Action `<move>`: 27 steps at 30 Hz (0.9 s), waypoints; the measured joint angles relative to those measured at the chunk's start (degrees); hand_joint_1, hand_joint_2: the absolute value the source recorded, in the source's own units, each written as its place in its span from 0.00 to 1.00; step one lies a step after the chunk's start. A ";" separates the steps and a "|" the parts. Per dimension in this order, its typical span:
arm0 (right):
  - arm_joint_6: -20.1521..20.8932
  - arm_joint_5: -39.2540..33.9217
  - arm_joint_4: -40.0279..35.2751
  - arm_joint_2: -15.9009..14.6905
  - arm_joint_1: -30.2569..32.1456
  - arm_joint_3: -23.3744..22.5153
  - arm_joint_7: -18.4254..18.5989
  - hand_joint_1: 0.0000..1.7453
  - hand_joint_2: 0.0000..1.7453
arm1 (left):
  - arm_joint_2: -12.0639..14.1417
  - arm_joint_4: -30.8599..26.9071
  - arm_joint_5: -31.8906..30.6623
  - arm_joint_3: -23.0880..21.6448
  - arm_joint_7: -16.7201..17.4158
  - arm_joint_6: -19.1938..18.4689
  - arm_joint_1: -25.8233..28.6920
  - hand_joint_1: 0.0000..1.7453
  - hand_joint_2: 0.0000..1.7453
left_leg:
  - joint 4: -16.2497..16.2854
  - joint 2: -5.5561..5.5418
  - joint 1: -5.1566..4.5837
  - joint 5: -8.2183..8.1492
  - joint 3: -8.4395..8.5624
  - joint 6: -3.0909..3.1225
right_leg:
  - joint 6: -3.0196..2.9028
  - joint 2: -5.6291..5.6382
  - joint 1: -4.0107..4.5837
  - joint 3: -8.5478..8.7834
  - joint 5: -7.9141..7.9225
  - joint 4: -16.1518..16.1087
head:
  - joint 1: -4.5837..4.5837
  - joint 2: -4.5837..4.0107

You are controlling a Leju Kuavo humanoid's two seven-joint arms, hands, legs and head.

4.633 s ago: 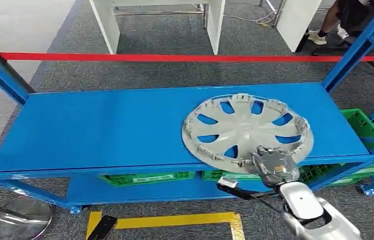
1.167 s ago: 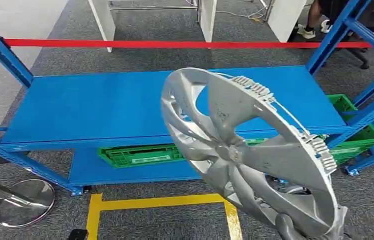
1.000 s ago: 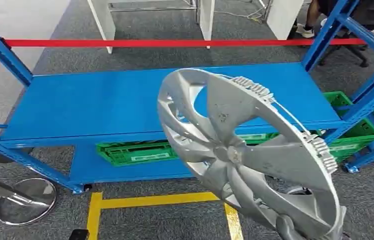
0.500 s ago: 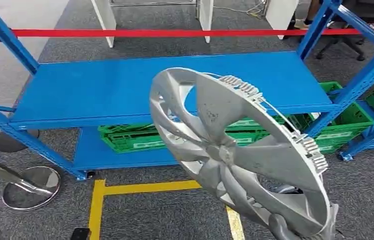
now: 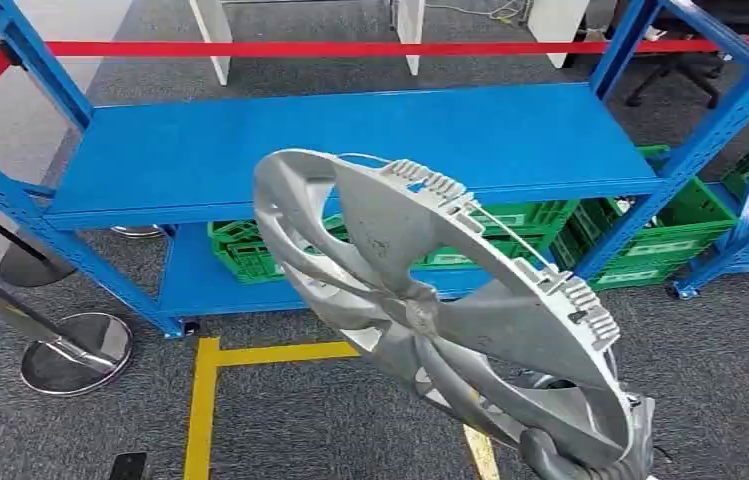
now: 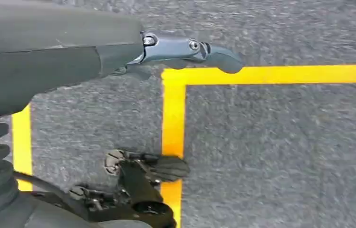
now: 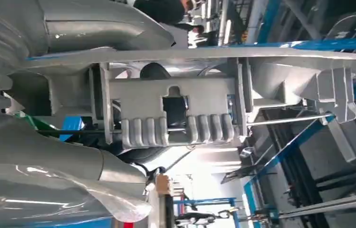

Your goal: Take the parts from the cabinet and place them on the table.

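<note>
The silver-grey plastic spoked wheel cover [image 5: 450, 320] is gripped at its lower rim by the right hand [image 5: 560, 462], tilted before the blue metal shelf [image 5: 250, 150]; the left hand [image 6: 133, 118] holds nothing, fingers apart.

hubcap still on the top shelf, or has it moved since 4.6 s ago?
Yes. The hubcap has left the blue shelf where it lay flat; the right hand now holds it tilted up, in front of the rack, toward the robot.

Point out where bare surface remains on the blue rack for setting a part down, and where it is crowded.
The blue metal top shelf is bare from post to post. The lower shelf is packed with green plastic crates, leaving only a bare strip at its left end. The silver plastic hubcap, held in the right hand, hides part of the shelf's front.
</note>
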 joint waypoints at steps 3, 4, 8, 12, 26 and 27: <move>0.72 -0.24 0.33 -0.04 -0.59 0.02 0.00 1.00 1.00 | 0.53 0.00 0.13 0.35 -1.31 -2.52 -0.28 0.00 1.00 | 0.01 -0.54 0.15 -0.37 -1.20 -0.89 | -0.60 -0.43 -0.51 -0.20 1.46 -1.33 | 0.31 -0.02; 1.07 -0.26 0.59 -0.11 -0.76 0.00 -0.02 1.00 1.00 | 0.50 0.00 0.17 0.37 -2.14 -3.97 -0.31 0.00 1.00 | 2.52 -0.69 0.24 -4.09 -2.24 -1.28 | -1.57 -0.18 -0.55 -1.18 2.07 -0.89 | -0.20 0.00; 2.16 -0.17 1.11 -0.11 -0.90 -0.07 -0.02 1.00 1.00 | 0.59 0.00 0.13 0.39 -1.57 -4.98 -0.42 0.00 1.00 | 17.78 -0.69 1.06 -11.70 -4.63 -2.40 | -1.89 -0.57 -0.57 -4.43 3.08 1.07 | -0.50 0.00; 2.40 -0.09 1.33 -0.11 -0.91 -0.11 0.00 1.00 1.00 | 0.92 0.00 -0.04 0.41 -0.30 -5.46 -0.39 0.00 1.00 | 6.36 -0.73 1.83 -5.27 4.52 -2.89 | -1.38 -0.49 -0.92 -7.78 3.41 3.94 | -0.57 0.00; 5.90 0.18 4.26 -0.11 -3.67 -0.02 0.02 1.00 1.00 | 1.55 0.02 -8.42 -0.33 23.52 3.15 0.86 0.00 1.00 | 1.07 -0.51 1.09 -4.70 2.82 0.28 | 1.11 -0.10 -0.80 -9.20 -0.85 12.66 | -0.18 0.00; 6.03 0.18 4.55 -0.11 -4.12 0.00 0.04 1.00 1.00 | 1.57 0.02 -8.88 -0.65 23.80 3.37 0.86 0.00 1.00 | 1.16 -0.56 1.09 -4.54 2.72 0.12 | 0.81 -0.11 -0.80 -5.74 1.08 7.12 | -0.18 0.00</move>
